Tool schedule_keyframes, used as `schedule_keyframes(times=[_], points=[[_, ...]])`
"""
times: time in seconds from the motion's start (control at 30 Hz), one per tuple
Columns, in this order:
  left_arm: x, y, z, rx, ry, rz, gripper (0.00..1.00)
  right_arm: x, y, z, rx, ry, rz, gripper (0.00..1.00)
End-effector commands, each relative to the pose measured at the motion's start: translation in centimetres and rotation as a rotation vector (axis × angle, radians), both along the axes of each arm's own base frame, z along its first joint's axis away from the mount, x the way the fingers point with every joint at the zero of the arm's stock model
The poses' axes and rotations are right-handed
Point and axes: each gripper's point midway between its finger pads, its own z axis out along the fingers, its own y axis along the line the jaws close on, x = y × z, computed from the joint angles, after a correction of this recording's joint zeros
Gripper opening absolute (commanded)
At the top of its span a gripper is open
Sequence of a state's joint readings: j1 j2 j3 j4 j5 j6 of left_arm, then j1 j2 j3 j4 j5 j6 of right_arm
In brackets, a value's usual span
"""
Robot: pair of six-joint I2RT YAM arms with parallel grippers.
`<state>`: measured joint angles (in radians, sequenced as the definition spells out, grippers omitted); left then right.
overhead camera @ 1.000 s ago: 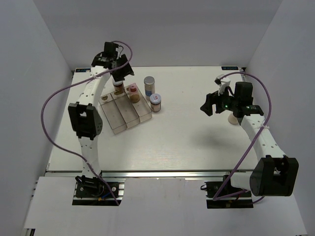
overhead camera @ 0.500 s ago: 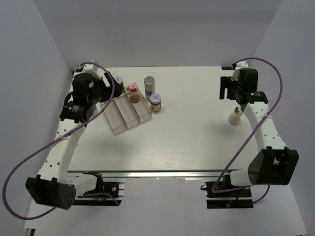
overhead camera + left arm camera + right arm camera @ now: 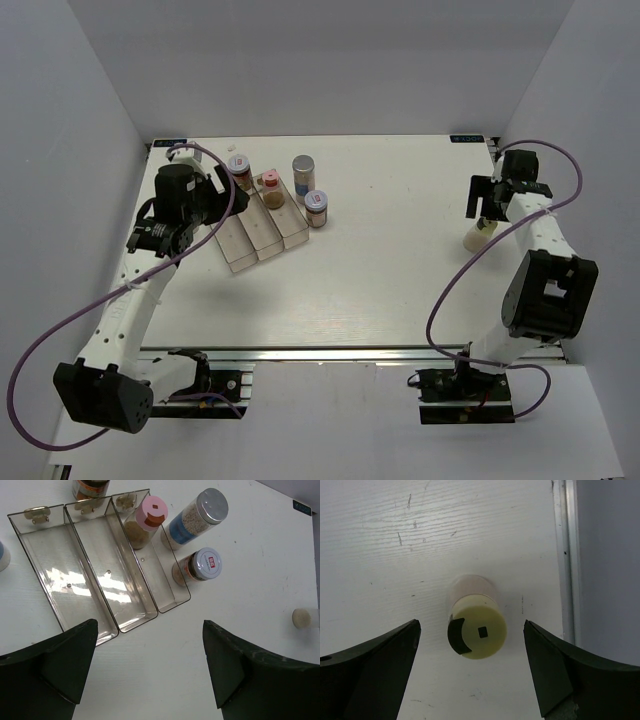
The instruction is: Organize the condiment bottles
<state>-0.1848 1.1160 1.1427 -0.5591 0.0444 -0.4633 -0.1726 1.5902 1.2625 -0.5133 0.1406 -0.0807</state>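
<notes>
While spread wide and empty, left hand (image 3: 149,647), right hand (image 3: 471,640) above cylindrical yellow-capped bottle (image 3: 476,614).

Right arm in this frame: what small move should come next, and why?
Probably lower the right hand straight down around the yellow-lidded bottle, then close. Its fingers are open. In the wrist view the bottle stands upright, centred between them and ungrasped, alone near the right edge of the table and far from the tray.
</notes>
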Motion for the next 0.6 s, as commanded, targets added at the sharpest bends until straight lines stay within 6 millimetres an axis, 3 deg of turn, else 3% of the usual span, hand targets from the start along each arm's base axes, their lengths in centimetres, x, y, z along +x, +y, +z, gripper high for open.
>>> schedule_keyframes(times=[0.0,0.13,0.3,0.5,0.57], points=[[-0.2,0.0,0.1,-0.026,-0.011,0.009,0.95,1.6,0.5,0.7,0.041,-0.026,0.062,0.89],[-0.6,0.0,-0.3,-0.036,0.0,0.019,0.95,1.6,0.3,-0.9,0.05,0.019,0.061,0.84],[-0.9,0.1,-0.4,-0.035,0.01,0.025,0.95,1.3,-0.5,-2.7,0.07,0.052,0.033,0.7],[-1.0,0.2,-0.7,-0.032,0.022,0.028,0.95,1.3,0.1,-2.5,0.098,0.054,0.048,0.56],[-1.0,0.2,-0.7,-0.034,0.022,0.028,0.95,1.2,0.6,-2.3,0.113,0.047,0.078,0.45]])
